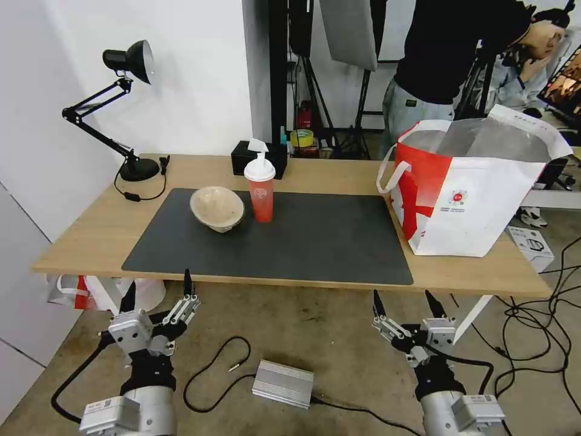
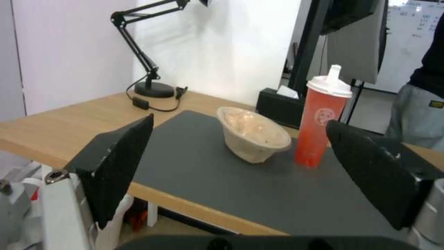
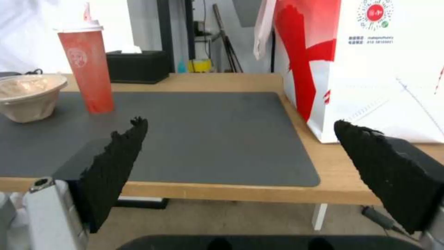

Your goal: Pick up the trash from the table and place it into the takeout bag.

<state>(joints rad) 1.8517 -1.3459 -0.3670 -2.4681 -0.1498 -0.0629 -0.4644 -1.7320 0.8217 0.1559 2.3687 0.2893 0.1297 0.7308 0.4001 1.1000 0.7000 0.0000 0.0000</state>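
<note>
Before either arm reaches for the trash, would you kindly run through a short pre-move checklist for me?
1. Left gripper open, in front of the table's near edge: ok.
2. Right gripper open, empty: ok.
3. Beige bowl on the grey mat, upright, nothing over it: ok.
4. Red cup upright, white lid on, close beside the bowl: ok; touching: cannot tell.
5. Takeout bag standing, mouth open: ok.
6. White bowl with red scraps accounted for: cannot tell.

Nearer the camera than the tabletop [image 1: 91, 236], the left gripper [image 1: 158, 290] and right gripper [image 1: 405, 303] share one build: silver-grey metal blocks, black pointed jaws with textured pads, black cables, and silver wrist cylinders bearing small labels.
</note>
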